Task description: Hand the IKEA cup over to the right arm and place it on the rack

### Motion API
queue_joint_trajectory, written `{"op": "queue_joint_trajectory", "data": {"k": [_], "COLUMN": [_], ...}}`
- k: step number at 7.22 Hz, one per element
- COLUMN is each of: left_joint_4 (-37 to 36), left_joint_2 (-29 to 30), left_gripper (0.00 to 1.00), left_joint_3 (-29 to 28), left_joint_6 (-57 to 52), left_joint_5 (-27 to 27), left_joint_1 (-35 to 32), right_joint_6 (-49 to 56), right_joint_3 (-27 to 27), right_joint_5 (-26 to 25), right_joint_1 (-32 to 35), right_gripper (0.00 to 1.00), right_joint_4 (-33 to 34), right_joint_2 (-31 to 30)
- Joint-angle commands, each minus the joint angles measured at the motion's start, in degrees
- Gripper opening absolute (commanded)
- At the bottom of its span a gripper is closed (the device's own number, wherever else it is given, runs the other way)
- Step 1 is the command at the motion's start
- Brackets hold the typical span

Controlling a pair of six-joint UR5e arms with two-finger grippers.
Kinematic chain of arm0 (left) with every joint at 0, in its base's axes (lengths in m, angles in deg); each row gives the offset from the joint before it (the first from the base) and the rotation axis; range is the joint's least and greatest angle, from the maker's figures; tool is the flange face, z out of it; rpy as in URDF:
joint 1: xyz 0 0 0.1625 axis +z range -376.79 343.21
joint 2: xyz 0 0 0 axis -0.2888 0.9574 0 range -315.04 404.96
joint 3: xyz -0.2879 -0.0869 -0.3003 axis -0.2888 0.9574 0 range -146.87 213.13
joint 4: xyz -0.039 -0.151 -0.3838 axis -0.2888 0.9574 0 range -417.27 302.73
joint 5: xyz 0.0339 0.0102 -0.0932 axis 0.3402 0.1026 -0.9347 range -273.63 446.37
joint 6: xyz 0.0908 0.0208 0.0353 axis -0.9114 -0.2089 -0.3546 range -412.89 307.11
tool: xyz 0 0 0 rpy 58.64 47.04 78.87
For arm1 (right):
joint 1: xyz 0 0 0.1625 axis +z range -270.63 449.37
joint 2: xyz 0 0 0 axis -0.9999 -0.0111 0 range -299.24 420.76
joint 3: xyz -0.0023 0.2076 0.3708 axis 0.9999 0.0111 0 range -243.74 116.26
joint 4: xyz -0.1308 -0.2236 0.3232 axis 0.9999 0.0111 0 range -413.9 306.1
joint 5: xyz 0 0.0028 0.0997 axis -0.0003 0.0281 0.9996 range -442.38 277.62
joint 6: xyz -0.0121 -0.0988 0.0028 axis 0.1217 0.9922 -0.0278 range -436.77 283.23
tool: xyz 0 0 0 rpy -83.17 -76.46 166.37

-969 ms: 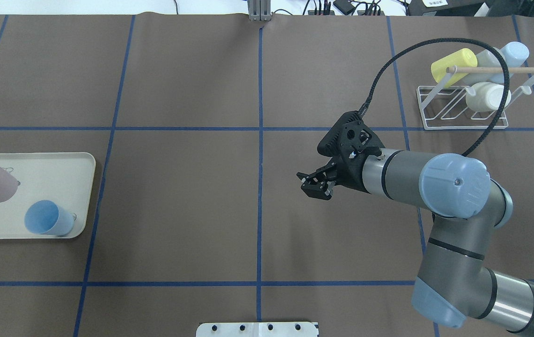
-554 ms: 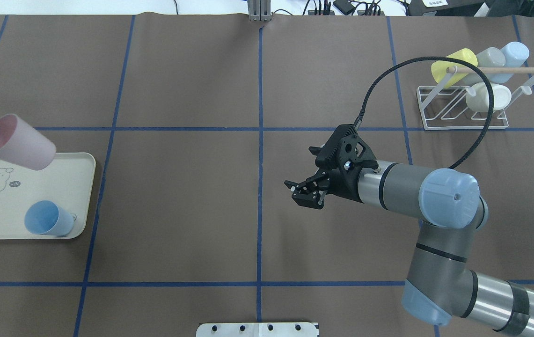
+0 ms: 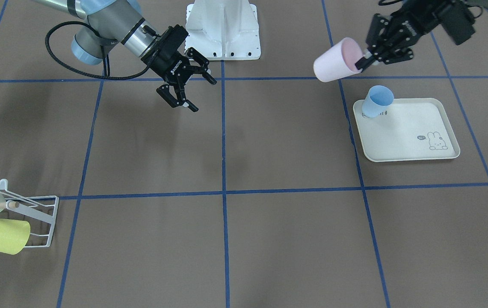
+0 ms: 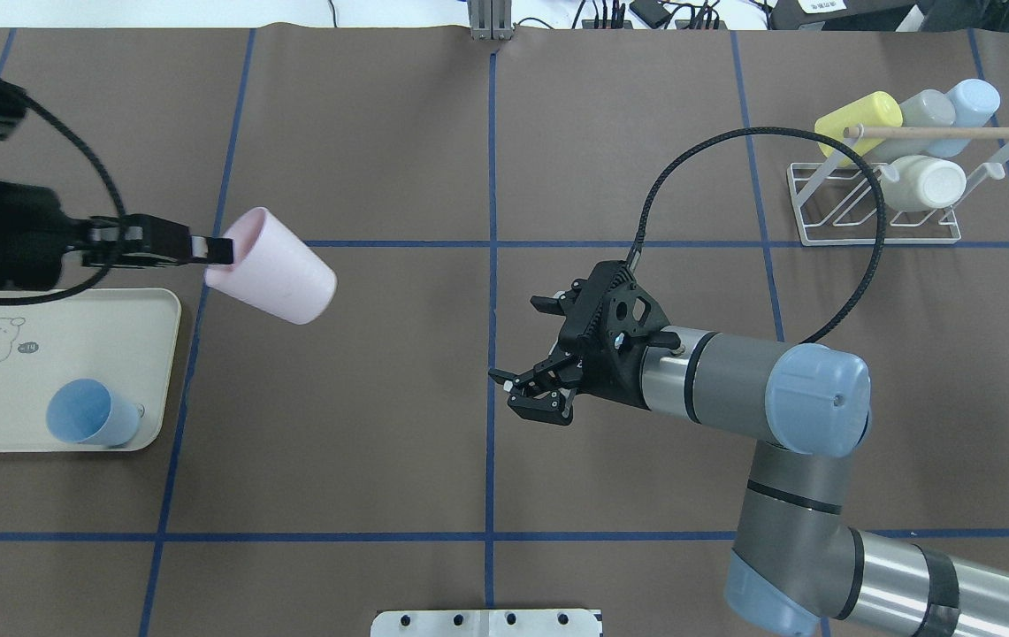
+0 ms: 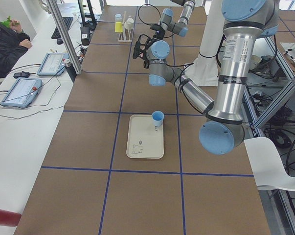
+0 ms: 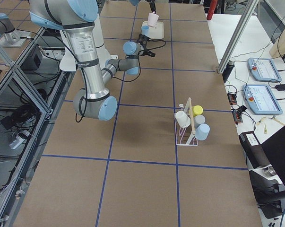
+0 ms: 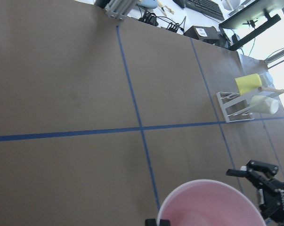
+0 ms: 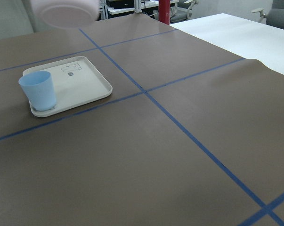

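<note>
A pink IKEA cup [image 4: 272,265] hangs tilted in the air just past the tray's far right corner. My left gripper [image 4: 208,249] is shut on its rim; from the front, the cup [image 3: 335,60] points toward the table's middle. The left wrist view shows its open mouth [image 7: 210,202] at the bottom. My right gripper [image 4: 508,392] is open and empty near the centre line, well apart from the cup, fingers facing it. The white wire rack [image 4: 875,239] with a wooden dowel stands at the far right.
A cream tray [image 4: 97,336] at the left holds a blue cup [image 4: 88,411]. On the rack hang yellow [image 4: 858,119], grey [image 4: 928,111], light blue [image 4: 973,97] and white [image 4: 924,181] cups. The right arm's black cable [image 4: 734,137] loops toward the rack. A person [image 5: 5,44] sits beside the table.
My left gripper has carried the pink cup up off the tray and rightward toward the centre. The right gripper has moved left and nearer to the robot, still open.
</note>
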Motion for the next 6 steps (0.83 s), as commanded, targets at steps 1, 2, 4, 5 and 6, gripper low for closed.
{"op": "queue_joint_trajectory", "data": {"k": [1,2,4,5,6], "left_joint_4": [0.00,0.00,0.00,0.00,0.00], "left_joint_2": [6.41,7.46,8.96,8.88,8.96], "left_gripper": [0.00,0.00,0.00,0.00,0.00], "left_joint_3": [-3.44,-4.50,-6.00,-6.09,-6.18], "left_joint_6": [4.78,4.79,4.79,4.79,4.79], "left_joint_5": [6.01,7.94,8.49,8.49,8.66], "left_joint_1": [7.19,9.74,12.30,13.10,13.71], "right_joint_6": [2.60,2.62,2.62,2.62,2.62], "right_joint_3": [0.99,2.73,4.24,4.25,4.25], "right_joint_5": [-0.02,-0.02,-0.20,-0.20,-0.20], "right_joint_1": [-1.04,-1.31,-1.84,-1.84,-1.84], "right_gripper": [0.99,0.99,0.99,0.99,0.99], "right_joint_4": [-6.10,-10.39,-14.03,-14.13,-14.13], "right_joint_2": [0.48,0.74,0.92,0.92,1.01]}}
